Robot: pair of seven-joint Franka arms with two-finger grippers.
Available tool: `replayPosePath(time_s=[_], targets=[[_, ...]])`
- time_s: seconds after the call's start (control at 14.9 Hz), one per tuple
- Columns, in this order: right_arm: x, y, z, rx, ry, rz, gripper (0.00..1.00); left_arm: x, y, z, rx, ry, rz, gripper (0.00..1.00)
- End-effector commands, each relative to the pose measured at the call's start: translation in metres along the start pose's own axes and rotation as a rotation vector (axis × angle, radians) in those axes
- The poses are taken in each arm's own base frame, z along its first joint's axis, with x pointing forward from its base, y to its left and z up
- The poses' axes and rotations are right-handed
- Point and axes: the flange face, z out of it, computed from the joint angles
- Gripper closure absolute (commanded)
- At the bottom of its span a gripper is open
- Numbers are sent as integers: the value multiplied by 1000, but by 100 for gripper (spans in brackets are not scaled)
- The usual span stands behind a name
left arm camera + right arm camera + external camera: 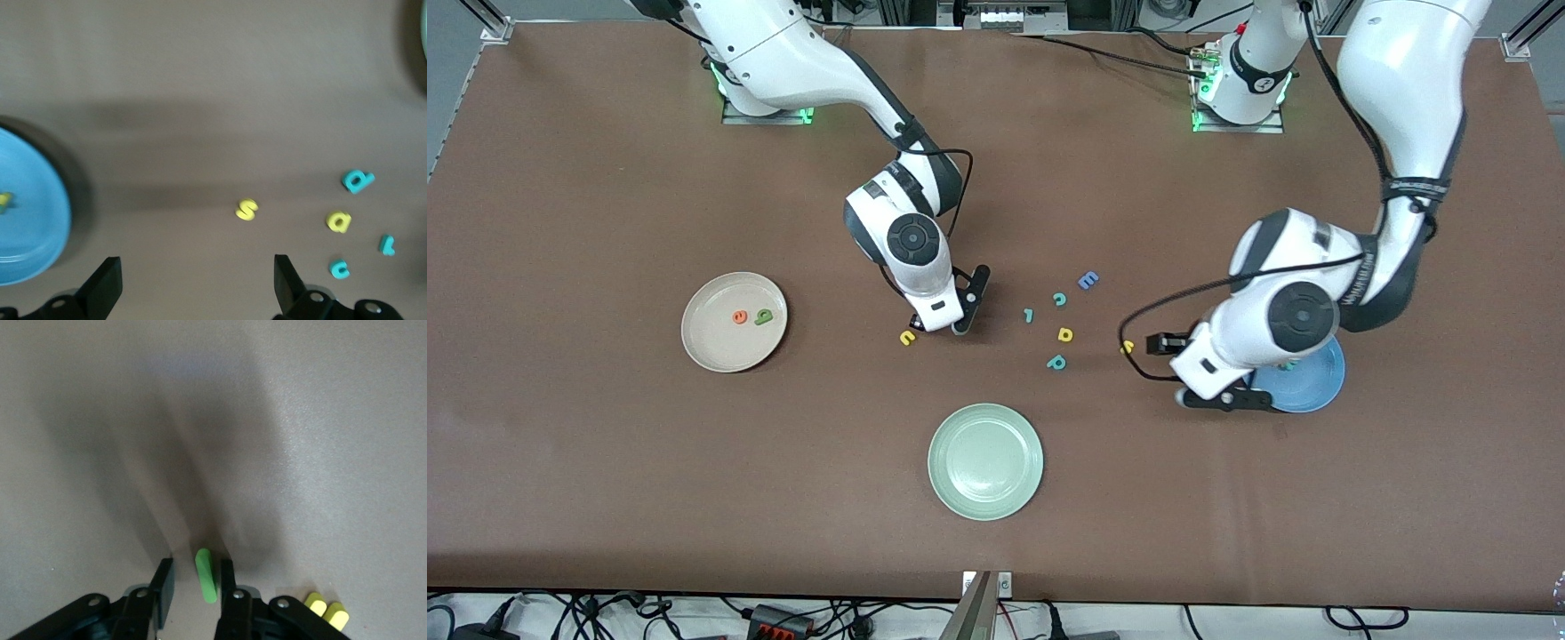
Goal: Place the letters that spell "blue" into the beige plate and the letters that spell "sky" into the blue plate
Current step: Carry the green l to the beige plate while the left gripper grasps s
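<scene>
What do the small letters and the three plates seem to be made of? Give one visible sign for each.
The yellow s and green l: probably foam, matte, thick, with soft rounded edges.
The beige plate, blue plate and pale green plate: smooth, faintly glossy, plain rims; plastic or glazed ceramic, cannot tell which.

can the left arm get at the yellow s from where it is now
Probably yes: the left gripper is open over bare table between the blue plate and the s, which lies alone with nothing over it.
</scene>
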Motion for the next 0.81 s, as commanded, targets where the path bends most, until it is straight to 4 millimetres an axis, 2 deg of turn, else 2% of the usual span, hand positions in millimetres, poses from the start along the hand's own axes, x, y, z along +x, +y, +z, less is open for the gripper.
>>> replayPosePath(time_s=[0.0,0.13,0.34,0.47,0.54,0.6,0.74], targets=[[3,0,0,-12,1,-21,86,2,24,34,-14,14,25,0],[2,1,0,-9,-2,-18,100,-3,32,65,-20,21,34,0],[-1,7,-3,-7,1,18,100,-14,30,99,21,47,49,0],[-14,20,-28,5,-17,82,100,-20,35,121,73,50,49,0],[-22,22,-43,10,-53,156,100,-23,41,123,78,53,39,0],[-39,34,-55,8,-93,221,100,-23,42,123,77,53,35,0],[-72,56,-72,4,-132,300,100,-22,43,129,71,62,49,9]])
